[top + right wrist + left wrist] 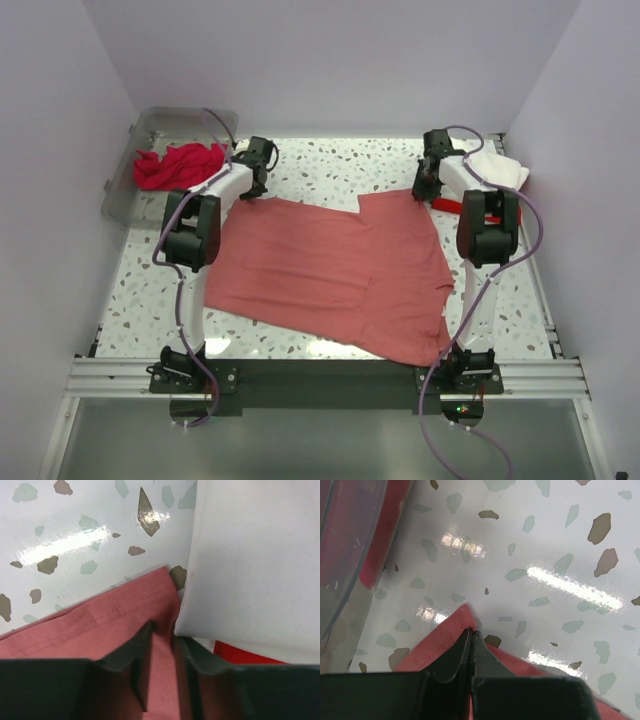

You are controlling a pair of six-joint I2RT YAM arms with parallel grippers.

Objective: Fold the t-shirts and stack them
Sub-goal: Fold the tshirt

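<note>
The big coral-red t-shirt lies spread flat across the middle of the speckled worktop. Its near right corner reaches almost to the rail by the right arm's base. Its far edge runs unevenly between the two hands.

The left hand is at the shirt's far left corner. Its fingers are pressed together on the stitched hem, with only the very tip of the corner poking out beyond them. Just to its left stands the wall of the clear plastic bin, with the crimson t-shirt heaped inside, so there is little room on that side.

The right hand is at the far right corner. Its fingers stand a little apart and are still closing on the coral cloth between them. This corner is crowded. The folded white t-shirt sits right against the right finger and overlaps the coral hem, and the bright red t-shirt peeks out beneath it.

Bare worktop shows beyond the shirt's far edge, between the two hands, and along its left side.
</note>
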